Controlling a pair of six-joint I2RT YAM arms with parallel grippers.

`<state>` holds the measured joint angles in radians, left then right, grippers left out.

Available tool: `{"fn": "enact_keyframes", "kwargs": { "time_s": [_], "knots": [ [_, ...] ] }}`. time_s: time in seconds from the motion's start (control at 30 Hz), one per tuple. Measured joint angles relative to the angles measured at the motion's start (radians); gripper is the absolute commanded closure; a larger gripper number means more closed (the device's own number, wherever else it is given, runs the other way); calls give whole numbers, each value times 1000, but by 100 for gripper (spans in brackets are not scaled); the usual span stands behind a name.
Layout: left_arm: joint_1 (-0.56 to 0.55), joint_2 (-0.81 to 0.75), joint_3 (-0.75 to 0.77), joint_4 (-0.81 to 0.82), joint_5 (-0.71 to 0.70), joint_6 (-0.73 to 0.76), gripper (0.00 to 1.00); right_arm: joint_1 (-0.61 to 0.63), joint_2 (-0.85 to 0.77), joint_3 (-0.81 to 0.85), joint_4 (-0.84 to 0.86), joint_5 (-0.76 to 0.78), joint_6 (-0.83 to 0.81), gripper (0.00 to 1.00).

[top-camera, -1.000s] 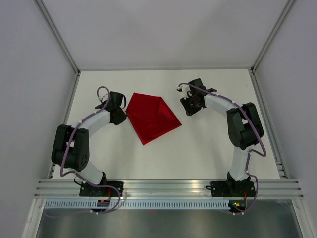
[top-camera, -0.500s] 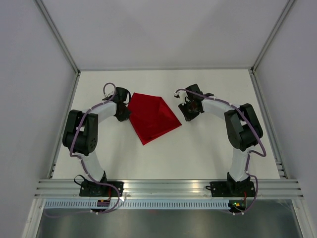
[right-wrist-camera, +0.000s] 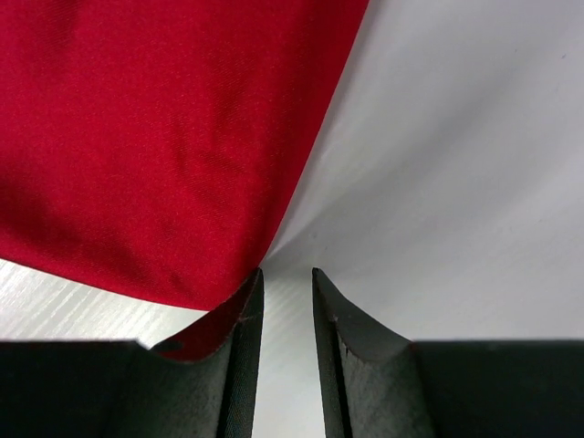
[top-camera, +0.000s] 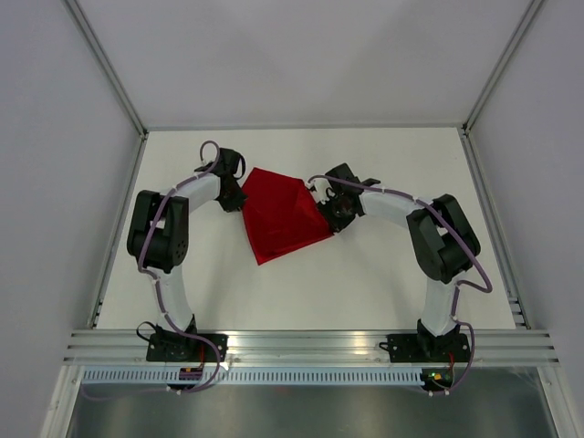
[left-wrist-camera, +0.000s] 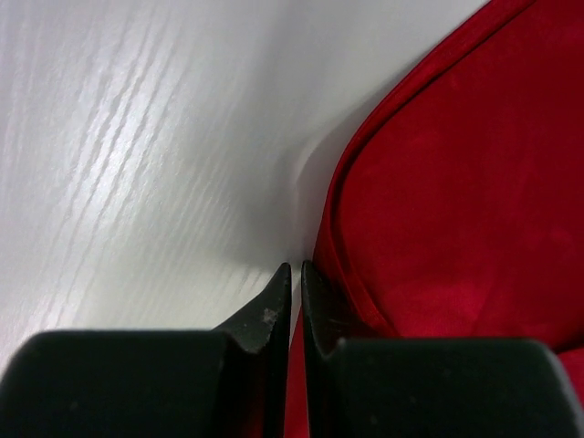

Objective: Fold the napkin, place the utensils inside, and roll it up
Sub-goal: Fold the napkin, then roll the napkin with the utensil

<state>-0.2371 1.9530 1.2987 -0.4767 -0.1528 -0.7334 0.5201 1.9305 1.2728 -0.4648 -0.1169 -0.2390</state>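
Red cloth, overhead: napkin (top-camera: 281,214) lies mid-table (top-camera: 383,274), folded into an uneven kite. The left gripper (top-camera: 240,193) is at its left edge and the right gripper (top-camera: 330,219) at its right corner. No utensils in view.
Left wrist: left gripper (left-wrist-camera: 294,269) pressed nearly together, a red sliver in the slit (apparently pinching the hem). The cloth is soft and matte.
Right wrist: right gripper (right-wrist-camera: 285,274) slightly parted over bare tabletop, the napkin corner beside one finger.
Risk: with only one side held, the thin cloth could slip or drag askew.
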Motion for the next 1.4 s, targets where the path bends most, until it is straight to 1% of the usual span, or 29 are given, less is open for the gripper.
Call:
{"fn": "enact_keyframes", "kwargs": {
  "time_s": [0.33, 0.7, 0.9, 0.93, 1.0, 1.03, 1.13, 1.27, 1.37, 1.4],
  "knots": [
    [-1, 113, 166, -38, 76, 83, 85, 29, -69, -68, -37, -20, 0, 66],
    [-14, 216, 328, -80, 137, 151, 77, 47, -99, -90, -72, -50, 15, 67],
    [-19, 249, 393, -101, 155, 183, 65, 47, -105, -90, -74, -41, 25, 66],
    [-18, 251, 396, -104, 155, 190, 62, 45, -112, -90, -74, -38, 26, 66],
    [-16, 251, 406, -122, 155, 203, 58, 45, -134, -90, -75, -31, 30, 66],
    [-13, 251, 412, -125, 155, 209, 52, 44, -145, -90, -74, -27, 32, 65],
    [1, 247, 437, -129, 156, 227, 47, 42, -188, -88, -72, -9, 32, 62],
    [32, 199, 446, -130, 155, 245, 43, 38, -224, -72, -72, 2, -3, 59],
    [53, 114, 446, -132, 155, 257, 42, 37, -226, -39, -71, 0, -54, 51],
    [60, 79, 446, -130, 155, 258, 42, 38, -226, -31, -71, -1, -70, 45]
  ]
}}
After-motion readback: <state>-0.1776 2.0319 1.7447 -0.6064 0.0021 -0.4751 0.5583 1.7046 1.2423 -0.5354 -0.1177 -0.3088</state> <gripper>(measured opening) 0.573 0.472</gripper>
